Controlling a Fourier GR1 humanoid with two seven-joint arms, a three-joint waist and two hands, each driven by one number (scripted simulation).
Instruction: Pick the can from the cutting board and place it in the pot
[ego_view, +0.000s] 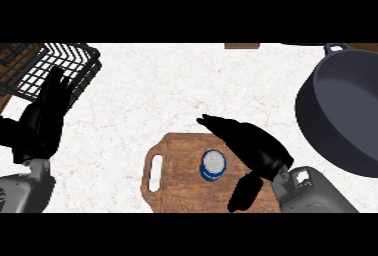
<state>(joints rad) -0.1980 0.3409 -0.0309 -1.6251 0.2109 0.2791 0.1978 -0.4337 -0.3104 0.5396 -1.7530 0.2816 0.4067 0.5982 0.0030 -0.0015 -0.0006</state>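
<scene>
While one can (212, 166) tops one cutting board (181, 192), right robot hand (255, 145) hovers released.

The can (212, 165) sits on the cutting board (181, 192), the pot (347, 110) to its right.

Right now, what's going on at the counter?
The right hand is open beside the can, with its fingers above the can and its thumb below it, not curled round it. The can stands on the wooden cutting board, not yet lifted. The dark pot waits at the right with nothing in it. The left hand rests open at the left, by the black wire basket.
</scene>
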